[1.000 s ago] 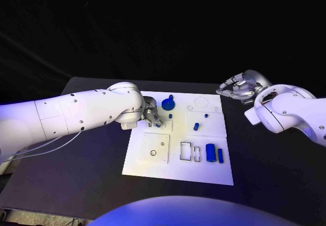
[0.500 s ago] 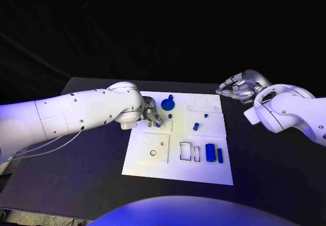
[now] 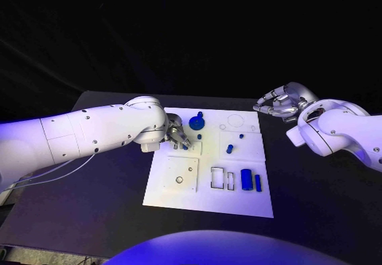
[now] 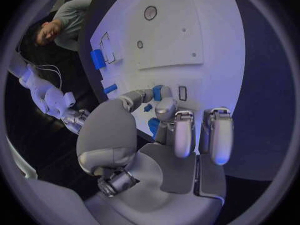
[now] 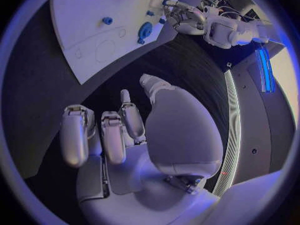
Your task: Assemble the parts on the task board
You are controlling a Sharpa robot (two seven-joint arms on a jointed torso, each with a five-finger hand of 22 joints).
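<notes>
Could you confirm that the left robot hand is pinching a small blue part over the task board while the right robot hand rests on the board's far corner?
Not quite. The right robot hand is not on the task board; the head view shows it beside the board's far right corner, over the black table, holding nothing. The rest stands: the left robot hand pinches a small blue part over the board.

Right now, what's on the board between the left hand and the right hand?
In the head view, between the left hand and the right hand lie the blue round part, a small blue peg and bare task board with an outlined circle.
</notes>
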